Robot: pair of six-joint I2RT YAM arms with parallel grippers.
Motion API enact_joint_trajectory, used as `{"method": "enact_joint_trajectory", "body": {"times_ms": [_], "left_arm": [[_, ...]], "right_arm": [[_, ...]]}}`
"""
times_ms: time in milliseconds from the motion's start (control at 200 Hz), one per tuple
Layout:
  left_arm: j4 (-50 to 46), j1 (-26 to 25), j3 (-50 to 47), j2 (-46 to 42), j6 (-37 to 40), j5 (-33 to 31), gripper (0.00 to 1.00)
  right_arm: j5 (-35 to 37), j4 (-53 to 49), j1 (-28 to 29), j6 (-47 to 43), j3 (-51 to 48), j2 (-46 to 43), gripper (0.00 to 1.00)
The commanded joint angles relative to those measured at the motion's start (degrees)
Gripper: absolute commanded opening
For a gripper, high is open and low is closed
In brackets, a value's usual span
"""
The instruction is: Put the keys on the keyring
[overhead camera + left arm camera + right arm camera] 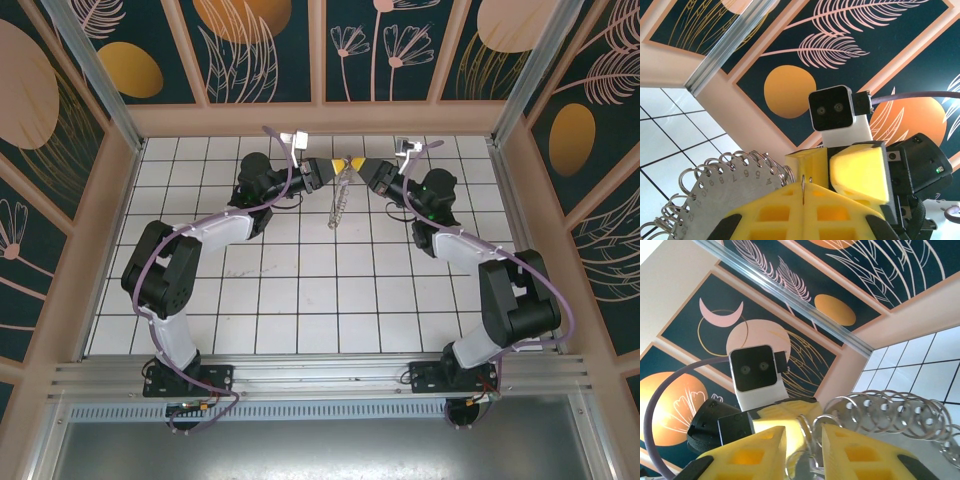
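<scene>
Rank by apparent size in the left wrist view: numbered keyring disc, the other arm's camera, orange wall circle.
Largest: numbered keyring disc, but nearest and partly hidden.
Then: camera and orange wall circle look alike, unranked.

Pass freely over the near table [300, 300] tiles between the arms; at far centre the left gripper [337, 165], right gripper [359, 165] and hanging keyring [340, 205] block your path.

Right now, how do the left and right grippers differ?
The left gripper is shut on a thin wire of the keyring; the right gripper has jaws apart, a ring loop between them. The left gripper reaches from the left, the right gripper from the right. Both are yellow, meeting at the keyring.
</scene>
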Motion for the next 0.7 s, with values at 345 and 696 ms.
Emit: {"method": "enact_joint_trajectory", "body": {"times_ms": [345, 696], "left_arm": [[4.4, -0.3, 0.0, -2.7, -0.5, 0.6, 0.00], [4.7, -0.3, 0.2, -2.2, -0.8, 0.5, 0.00]], "right_arm": [[-0.9, 4.0, 2.0, 0.6, 2.3, 1.4, 0.21], [-1.2, 2.8, 3.2, -0.5, 3.4, 1.1, 0.28]]}}
